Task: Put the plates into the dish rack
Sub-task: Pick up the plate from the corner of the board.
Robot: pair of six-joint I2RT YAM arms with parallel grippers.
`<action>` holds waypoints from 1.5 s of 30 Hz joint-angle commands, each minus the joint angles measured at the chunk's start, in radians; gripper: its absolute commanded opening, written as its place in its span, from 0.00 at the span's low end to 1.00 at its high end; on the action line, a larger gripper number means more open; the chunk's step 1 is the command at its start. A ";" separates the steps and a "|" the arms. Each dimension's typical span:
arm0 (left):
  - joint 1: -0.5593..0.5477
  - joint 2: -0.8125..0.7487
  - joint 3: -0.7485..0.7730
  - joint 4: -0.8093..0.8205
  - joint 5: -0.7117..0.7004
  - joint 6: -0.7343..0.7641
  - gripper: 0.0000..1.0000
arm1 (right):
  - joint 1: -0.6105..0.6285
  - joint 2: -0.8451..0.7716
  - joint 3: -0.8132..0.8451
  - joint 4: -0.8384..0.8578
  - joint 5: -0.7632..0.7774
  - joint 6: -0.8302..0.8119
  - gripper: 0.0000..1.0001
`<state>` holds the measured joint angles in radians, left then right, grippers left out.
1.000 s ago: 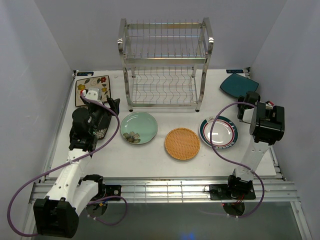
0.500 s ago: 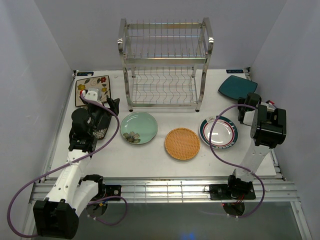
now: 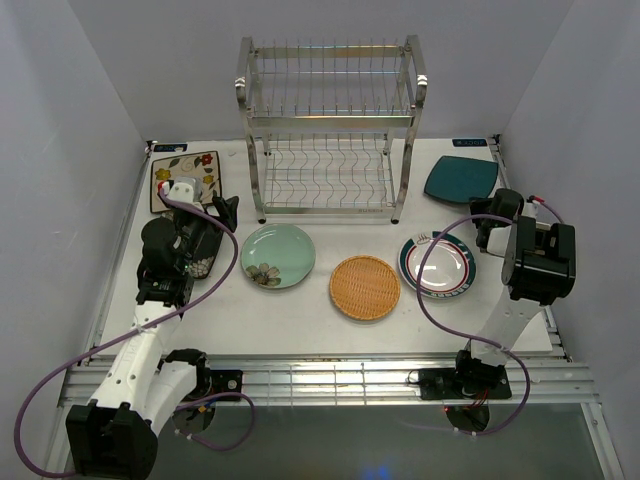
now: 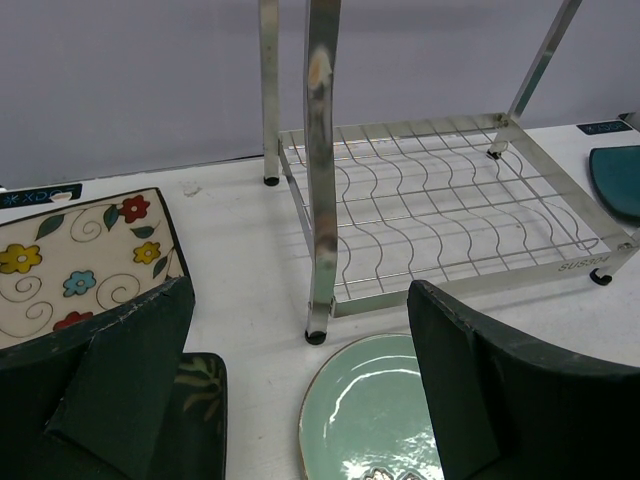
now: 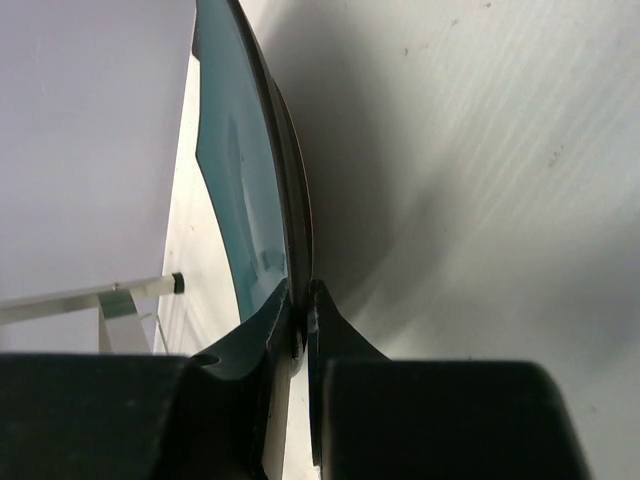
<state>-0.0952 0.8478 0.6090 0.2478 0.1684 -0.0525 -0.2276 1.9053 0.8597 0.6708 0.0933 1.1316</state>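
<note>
1. Step in hand, as a judgement: carrying the first plate across. None yet in the dish rack (image 3: 328, 130), with both wire tiers bare.
2. Right gripper (image 5: 300, 300): pinched nearly shut on the rim of the teal plate (image 3: 460, 180). Held edge-on between the fingers and seemingly tilted up off the table (image 3: 300, 325), to the right of the rack's lower tier.
3. Left gripper (image 3: 225, 212): spread as wide as it goes, gripping nothing. Hovers above the dark floral plate (image 4: 200, 395), just off the rack's front left post.
4. Next move, by judgement:
   - swinging the teal plate left, clear of the front right chrome post;
   - turning it upright and lining its edge with a gap between the wires;
   - lowering it into the slot before easing the grip.
5. Lying flat in front of the rack: the pale green plate (image 3: 278, 256), the woven plate (image 3: 365, 288) and the striped-rim plate (image 3: 452, 262). At the back left: the cream floral plate (image 3: 195, 168).
6. Surface: plain white tabletop, with metal rails along the near edge.
7. Room: pale grey walls (image 3: 90, 110) closing in on three sides.
</note>
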 commanded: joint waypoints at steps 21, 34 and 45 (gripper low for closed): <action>0.003 -0.032 -0.015 0.013 0.023 -0.001 0.98 | 0.007 -0.396 -0.202 0.012 -0.006 -0.176 0.08; 0.003 -0.030 -0.015 0.013 0.025 -0.001 0.98 | 0.007 -0.592 -0.260 -0.060 0.032 -0.262 0.08; 0.003 -0.035 -0.017 0.013 0.023 0.000 0.98 | 0.007 -0.807 -0.301 -0.140 0.051 -0.312 0.08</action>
<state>-0.0952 0.8375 0.5972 0.2474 0.1772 -0.0525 -0.2222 1.1843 0.5396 0.3756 0.1448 0.8185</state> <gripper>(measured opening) 0.979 0.108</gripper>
